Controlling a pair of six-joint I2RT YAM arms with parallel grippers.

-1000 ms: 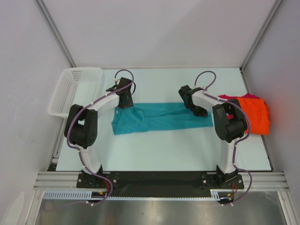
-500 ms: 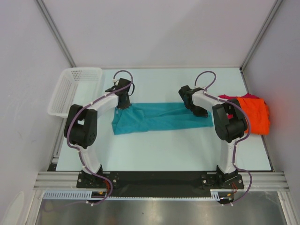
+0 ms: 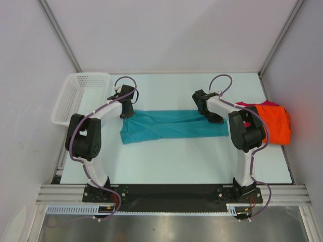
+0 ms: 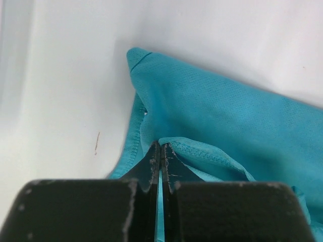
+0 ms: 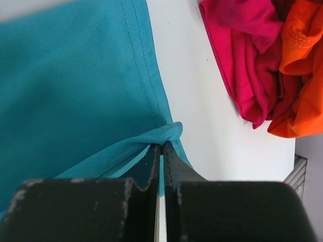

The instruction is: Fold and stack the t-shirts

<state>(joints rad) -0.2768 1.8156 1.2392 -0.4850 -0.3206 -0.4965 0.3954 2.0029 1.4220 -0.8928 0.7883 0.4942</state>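
Note:
The teal-blue t-shirt (image 3: 169, 126) lies as a long band across the middle of the table. My left gripper (image 3: 126, 113) is shut on its far left hem, which shows pinched in the left wrist view (image 4: 202, 151). My right gripper (image 3: 216, 120) is shut on its far right edge, bunched at the fingertips in the right wrist view (image 5: 169, 132). The orange t-shirt (image 3: 275, 122) and the magenta-red t-shirt (image 3: 250, 105) lie crumpled together at the right edge; both also show in the right wrist view, orange (image 5: 298, 65) and magenta-red (image 5: 242, 50).
A white plastic mesh basket (image 3: 75, 96) stands at the far left corner of the table. Walls close in the left, back and right sides.
My left gripper has moved left and a little away along the table, drawing the teal shirt's left corner out with it. The right gripper has hardly moved.

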